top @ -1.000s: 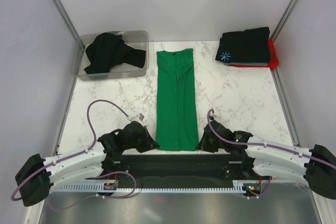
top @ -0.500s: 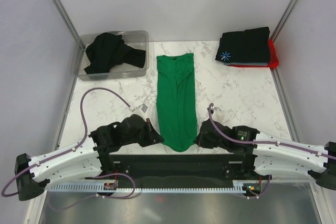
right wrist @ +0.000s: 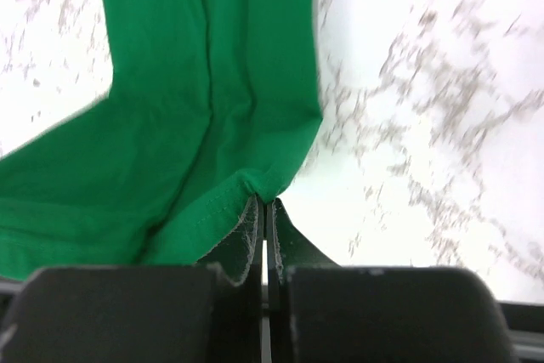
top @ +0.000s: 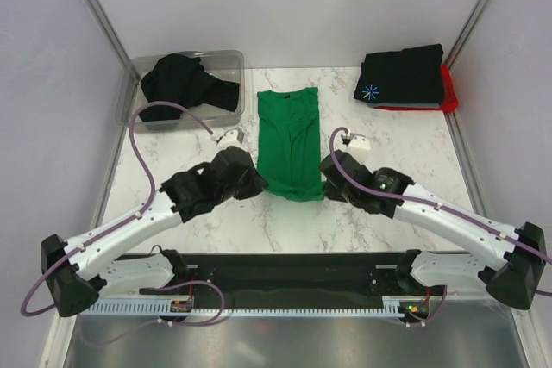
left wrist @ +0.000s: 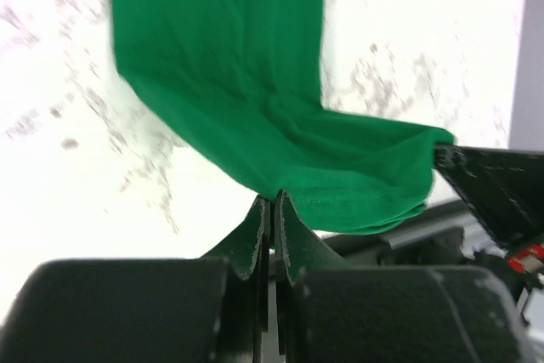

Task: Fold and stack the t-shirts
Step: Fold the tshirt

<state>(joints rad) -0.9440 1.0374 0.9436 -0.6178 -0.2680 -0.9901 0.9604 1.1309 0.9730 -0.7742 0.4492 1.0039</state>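
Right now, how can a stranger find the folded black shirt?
Go to the far right corner of the marble table. There the folded black t-shirt tops a red one. Unlike the crumpled black shirt in the clear bin, it bears a blue-white starburst print.

Marble table [top: 414, 144]: green t-shirt [top: 289, 122] centre, clear bin [top: 228, 62] far left, shirt stack [top: 405, 75] far right.

The table [top: 397, 170] was white marble with thin grey lines. Plain pale walls [top: 293, 6] stood around it, with silver metal bars [top: 97, 8] in the corners.
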